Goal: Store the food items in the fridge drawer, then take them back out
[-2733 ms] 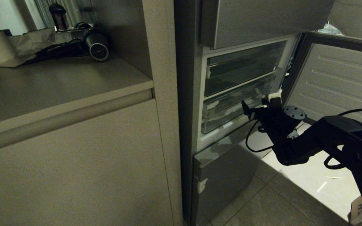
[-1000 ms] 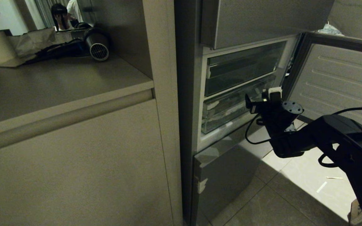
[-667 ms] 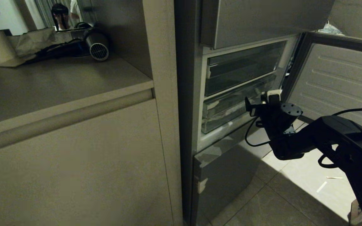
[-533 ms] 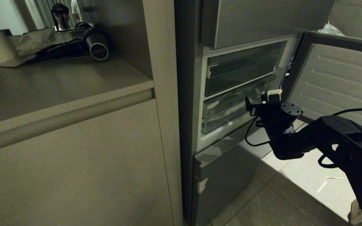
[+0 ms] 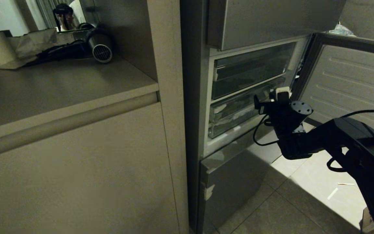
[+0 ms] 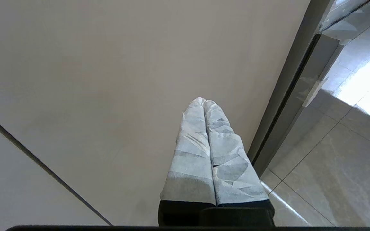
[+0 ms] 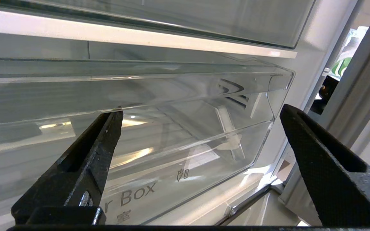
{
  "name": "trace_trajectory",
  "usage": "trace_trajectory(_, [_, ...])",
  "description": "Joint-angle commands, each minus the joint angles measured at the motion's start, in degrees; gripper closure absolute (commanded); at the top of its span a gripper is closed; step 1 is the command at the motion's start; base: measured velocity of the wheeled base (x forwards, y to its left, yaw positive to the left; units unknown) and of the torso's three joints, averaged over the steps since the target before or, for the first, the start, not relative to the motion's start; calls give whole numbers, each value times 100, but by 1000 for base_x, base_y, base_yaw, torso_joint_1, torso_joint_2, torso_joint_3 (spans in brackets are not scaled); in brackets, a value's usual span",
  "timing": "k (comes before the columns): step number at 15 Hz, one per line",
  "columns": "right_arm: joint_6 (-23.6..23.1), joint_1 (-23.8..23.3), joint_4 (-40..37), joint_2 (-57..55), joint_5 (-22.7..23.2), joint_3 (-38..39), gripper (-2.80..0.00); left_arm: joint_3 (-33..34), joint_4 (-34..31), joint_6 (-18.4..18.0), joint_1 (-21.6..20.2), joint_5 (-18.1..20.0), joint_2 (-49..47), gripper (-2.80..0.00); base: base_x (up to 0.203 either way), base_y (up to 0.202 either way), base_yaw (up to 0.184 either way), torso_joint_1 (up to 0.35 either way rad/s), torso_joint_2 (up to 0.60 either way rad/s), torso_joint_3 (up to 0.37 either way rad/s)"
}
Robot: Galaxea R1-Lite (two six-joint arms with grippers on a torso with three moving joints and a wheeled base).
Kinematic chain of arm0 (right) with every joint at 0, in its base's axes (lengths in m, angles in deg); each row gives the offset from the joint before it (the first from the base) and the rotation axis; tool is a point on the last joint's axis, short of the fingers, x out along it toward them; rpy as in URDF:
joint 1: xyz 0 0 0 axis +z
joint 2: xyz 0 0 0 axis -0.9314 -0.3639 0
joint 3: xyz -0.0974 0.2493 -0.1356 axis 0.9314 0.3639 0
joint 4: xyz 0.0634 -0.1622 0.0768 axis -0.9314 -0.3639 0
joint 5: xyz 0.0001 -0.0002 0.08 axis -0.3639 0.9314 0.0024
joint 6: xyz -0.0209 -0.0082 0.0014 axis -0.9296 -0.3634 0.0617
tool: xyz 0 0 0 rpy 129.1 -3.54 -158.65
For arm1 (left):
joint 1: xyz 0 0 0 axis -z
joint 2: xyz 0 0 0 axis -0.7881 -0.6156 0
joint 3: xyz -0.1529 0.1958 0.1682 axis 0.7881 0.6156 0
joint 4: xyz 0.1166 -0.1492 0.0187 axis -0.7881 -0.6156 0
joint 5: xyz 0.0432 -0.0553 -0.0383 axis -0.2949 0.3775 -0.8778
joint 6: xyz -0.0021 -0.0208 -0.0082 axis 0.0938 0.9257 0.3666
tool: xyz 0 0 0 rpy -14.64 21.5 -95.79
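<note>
The right gripper (image 5: 261, 104) hung level in front of the open fridge, its two black fingers (image 7: 85, 163) spread wide apart and holding nothing. It faced the fridge drawer (image 7: 185, 128), a clear plastic bin seated in the lower slot of the compartment, under a second clear bin (image 5: 252, 70). The drawer lay with its long axis running side to side across the fridge, its thick front lip (image 7: 133, 75) turned outward toward the gripper, and its front wall bore printed lettering ending in "Box". From the right wrist view one fingertip stood in line with the lip's lower edge; whether it touched the plastic could not be told. No food showed inside the drawer. The fridge door (image 5: 346, 78) stood swung open on the robot's right, above a tiled floor (image 5: 304, 195). The left gripper (image 6: 206, 128), its cloth-wrapped fingers pressed together, was parked low beside a beige cabinet (image 6: 108, 80). A hair dryer (image 5: 101, 48) lay on the counter (image 5: 60, 87) at left.
</note>
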Motion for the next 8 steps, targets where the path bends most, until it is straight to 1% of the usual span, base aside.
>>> trace_trajectory(1, [-3,3,170,32,-6,10,-280,-3,-2,0,0,-2,-9,0,0,0,0,0,0,0])
trace_trajectory(3, [-13,3,325,102,-6,188,-280,-3,-1,0,0,-2,-8,0,0,0,0,0,0,0])
trace_trajectory(6, [-6,3,598,394,1,926,-280,-3,-2,0,0,-2,-9,0,0,0,0,0,0,0])
trace_trajectory(8, [-7,3,984,552,3,1262,-280,-3,-2,0,0,-2,-9,0,0,0,0,0,0,0])
